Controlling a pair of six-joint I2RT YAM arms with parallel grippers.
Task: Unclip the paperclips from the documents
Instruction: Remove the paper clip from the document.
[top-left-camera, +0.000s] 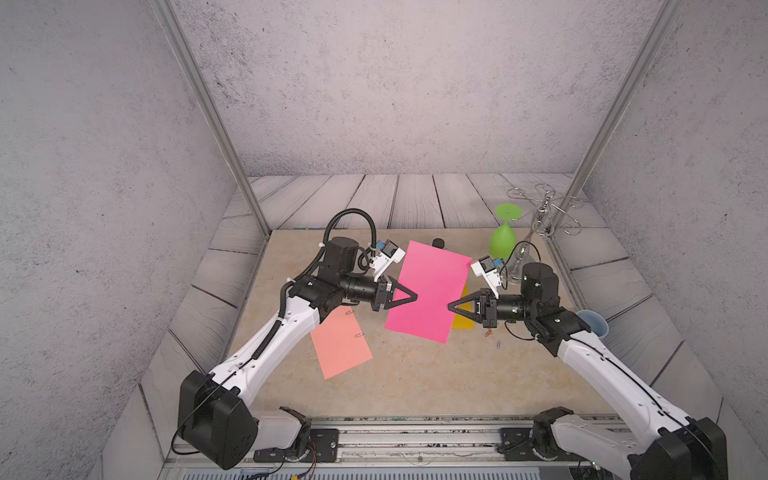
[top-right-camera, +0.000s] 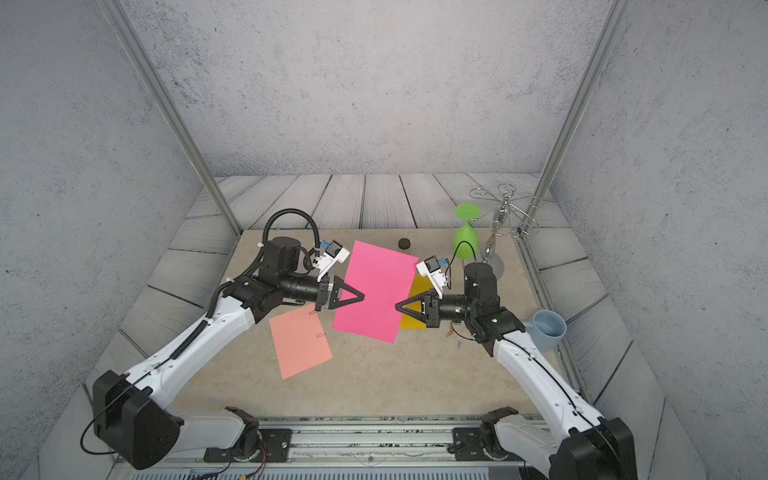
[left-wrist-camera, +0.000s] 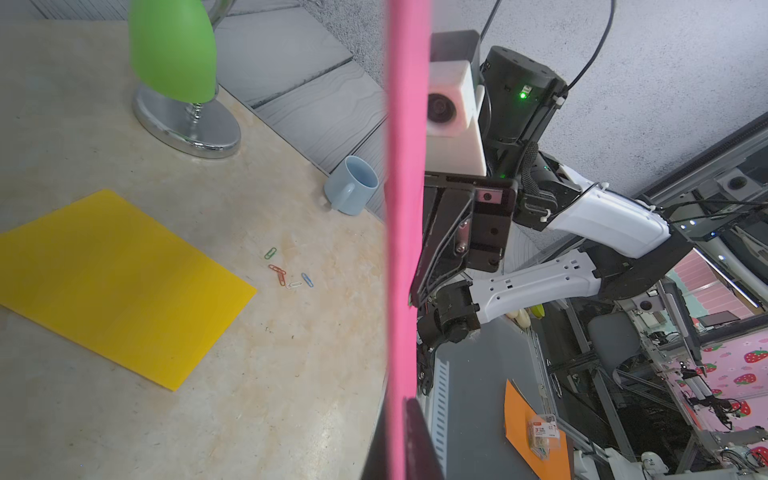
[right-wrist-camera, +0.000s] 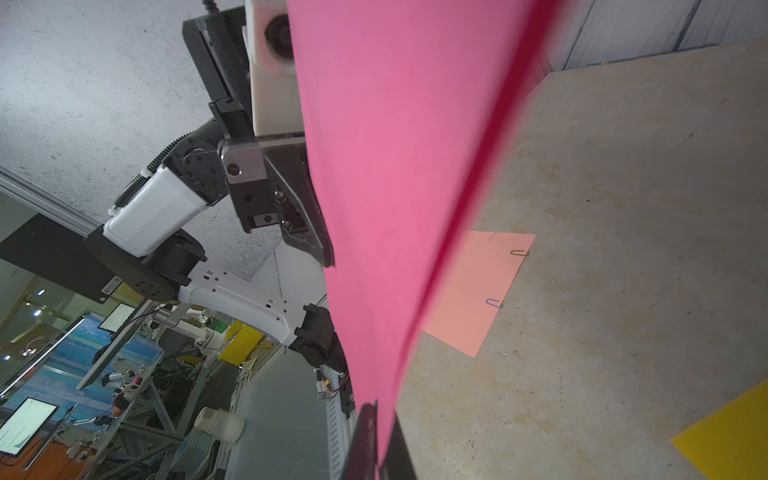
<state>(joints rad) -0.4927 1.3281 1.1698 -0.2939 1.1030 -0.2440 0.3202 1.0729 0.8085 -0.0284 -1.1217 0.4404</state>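
A magenta document (top-left-camera: 430, 291) hangs tilted above the table, held from both sides; it runs edge-on (left-wrist-camera: 405, 208) through the left wrist view. My left gripper (top-left-camera: 415, 296) is shut on its left edge and my right gripper (top-left-camera: 449, 306) is shut on its right edge (right-wrist-camera: 395, 166). Whether a clip sits under the right tips does not show. A salmon document (top-left-camera: 340, 349) lies flat at the front left with two paperclips (right-wrist-camera: 519, 252) (right-wrist-camera: 494, 303) on one edge. A yellow document (left-wrist-camera: 116, 286) lies flat, half hidden behind the magenta one in both top views. Several loose paperclips (left-wrist-camera: 286, 272) lie beside it.
An upturned green glass (top-left-camera: 503, 241) hangs on a wire rack (top-left-camera: 544, 208) with a chrome base (left-wrist-camera: 187, 129) at the back right. A blue mug (top-left-camera: 594, 326) stands under the right arm at the table's right edge. A small black round thing (top-left-camera: 438, 242) lies behind the magenta sheet.
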